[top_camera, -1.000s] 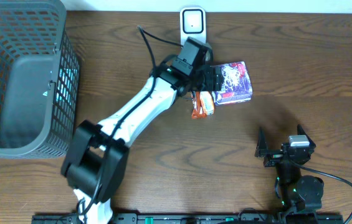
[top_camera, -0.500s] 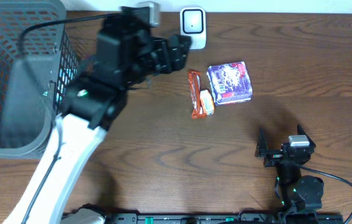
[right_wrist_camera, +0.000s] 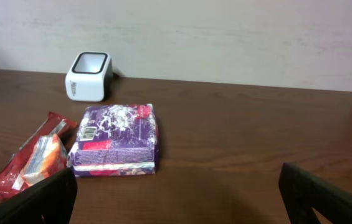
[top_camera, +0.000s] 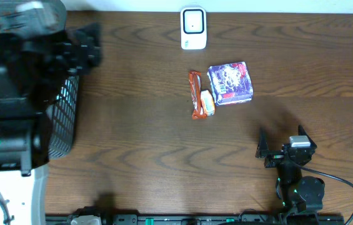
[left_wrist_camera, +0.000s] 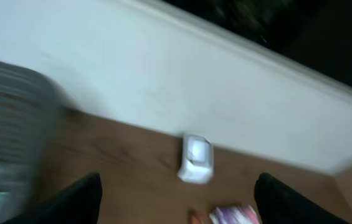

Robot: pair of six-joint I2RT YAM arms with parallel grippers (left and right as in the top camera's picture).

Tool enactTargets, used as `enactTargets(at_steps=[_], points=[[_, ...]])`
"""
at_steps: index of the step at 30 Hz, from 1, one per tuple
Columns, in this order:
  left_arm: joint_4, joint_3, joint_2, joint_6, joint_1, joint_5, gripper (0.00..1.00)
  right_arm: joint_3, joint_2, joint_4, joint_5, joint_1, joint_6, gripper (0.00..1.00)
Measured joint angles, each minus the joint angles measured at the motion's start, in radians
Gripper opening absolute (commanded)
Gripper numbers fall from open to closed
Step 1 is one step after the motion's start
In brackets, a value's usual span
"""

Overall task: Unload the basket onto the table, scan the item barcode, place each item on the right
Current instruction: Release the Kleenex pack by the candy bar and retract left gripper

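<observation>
Both sets of jaws stand spread wide with nothing in them: the left jaws high over the basket [top_camera: 64, 122] at nine o'clock, the right jaws parked near five o'clock. My worry is a pinch that drags the red wrapper [top_camera: 193, 94] along, since it lies just beside the purple packet [top_camera: 230, 82], or a lift that turns the wrong face to the scanner [top_camera: 193, 27] at twelve o'clock. That packet lies flat on the desk [top_camera: 132, 144], toward eleven o'clock from the right jaws and well apart from the left, near three o'clock.
</observation>
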State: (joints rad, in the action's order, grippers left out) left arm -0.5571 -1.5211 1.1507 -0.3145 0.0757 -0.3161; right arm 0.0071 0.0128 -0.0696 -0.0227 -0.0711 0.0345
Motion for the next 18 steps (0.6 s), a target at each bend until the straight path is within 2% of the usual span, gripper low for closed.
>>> enactTargets(at_steps=[9, 14, 18], points=[[-0.026, 0.000, 0.009, -0.026, 0.310, 0.000, 0.78, 0.000, 0.000, 0.000, 0.000, 0.000, 0.000, 0.99], [-0.023, 0.000, 0.091, -0.035, 0.457, 0.000, 0.78, 0.000, 0.000, 0.000, 0.000, 0.000, 0.000, 0.99], [-0.032, 0.000, 0.194, -0.110, 0.539, 0.000, 0.79, 0.000, 0.000, 0.000, 0.000, 0.000, 0.000, 0.99]])
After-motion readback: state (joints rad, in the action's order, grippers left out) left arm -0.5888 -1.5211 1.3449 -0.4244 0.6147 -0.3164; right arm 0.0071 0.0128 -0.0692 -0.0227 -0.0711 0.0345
